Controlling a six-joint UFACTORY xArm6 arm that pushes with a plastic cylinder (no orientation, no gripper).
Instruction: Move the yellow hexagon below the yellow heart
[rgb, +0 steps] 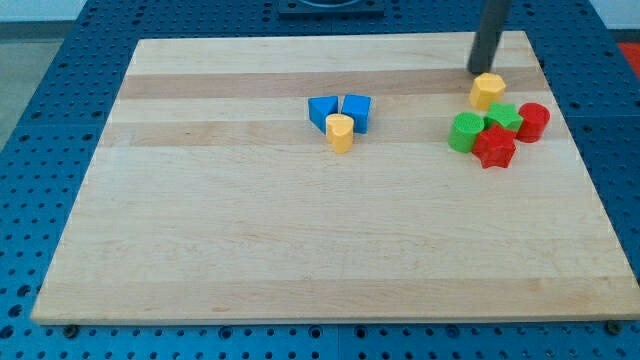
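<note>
the robot's tip (479, 70) stands just above the yellow hexagon (487, 91) near the view's top right, the rod rising straight out of frame. there are no jaws to report; the arm ends in a bare rod. the yellow heart (340, 132) sits mid-board against two blue blocks (339, 111), well apart from the hexagon. a straight downward push looks risky: it would likely drive the hexagon into the green star (503, 117), green round block (465, 132), red star (494, 147) and red round block (533, 121) crowded beneath, scattering them or jamming the hexagon.
</note>
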